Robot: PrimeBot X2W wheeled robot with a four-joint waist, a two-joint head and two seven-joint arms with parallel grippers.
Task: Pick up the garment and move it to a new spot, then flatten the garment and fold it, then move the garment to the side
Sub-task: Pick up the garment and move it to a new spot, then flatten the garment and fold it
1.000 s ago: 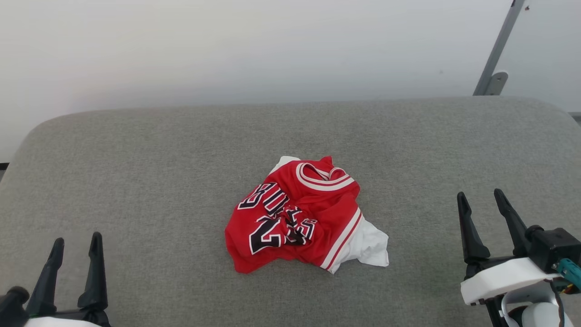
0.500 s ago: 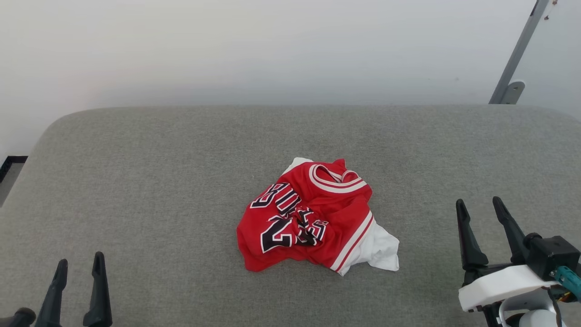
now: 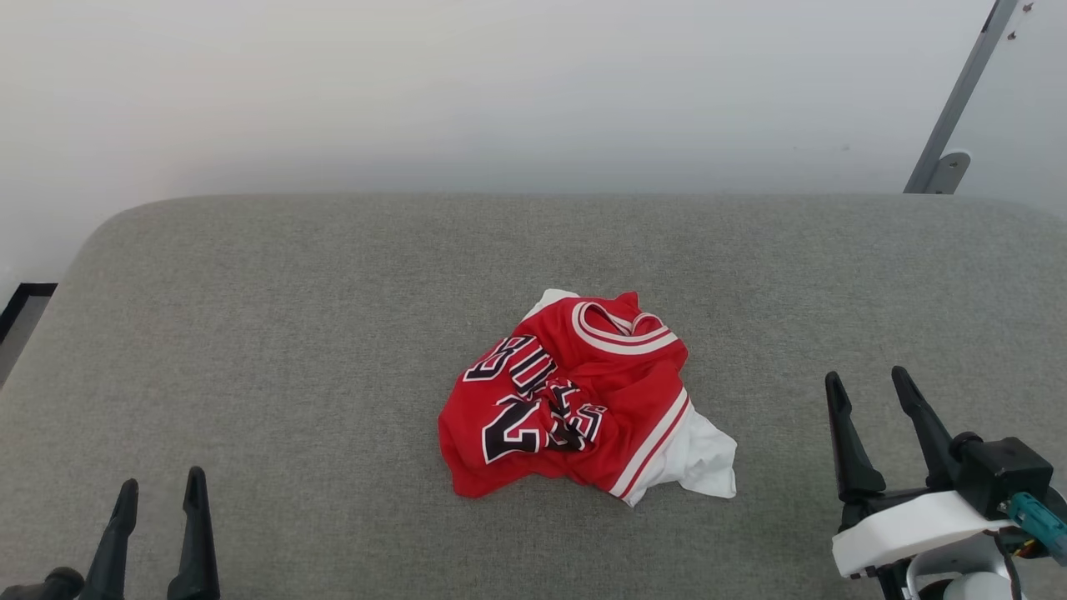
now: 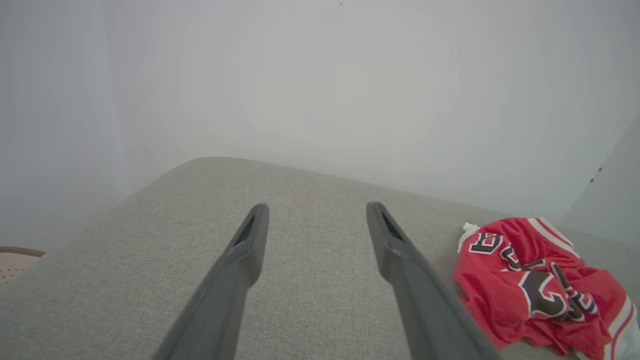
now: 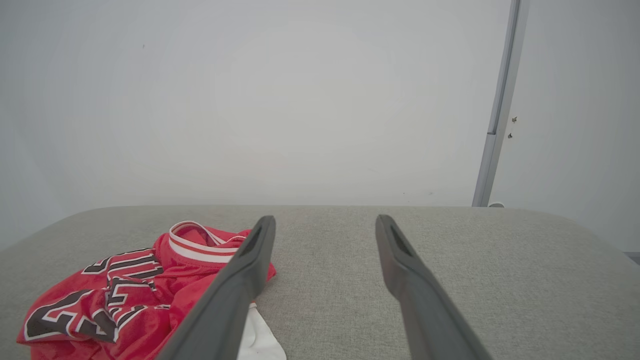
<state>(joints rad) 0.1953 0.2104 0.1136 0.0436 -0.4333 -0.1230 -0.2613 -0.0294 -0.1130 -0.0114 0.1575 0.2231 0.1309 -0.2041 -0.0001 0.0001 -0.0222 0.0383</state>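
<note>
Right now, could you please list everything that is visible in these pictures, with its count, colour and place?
garment: one, red with white trim and black lettering, crumpled, middle of the padded surface.
padded surface: one, grey fabric, across the lower part of the head view.
wall: one, white, behind the surface.
metal post: one, grey, slanted, top right, by the wall.
left gripper: one, dark fingers, open, lower left, apart from the garment.
right gripper: one, dark fingers, open, lower right, apart from the garment.
</note>
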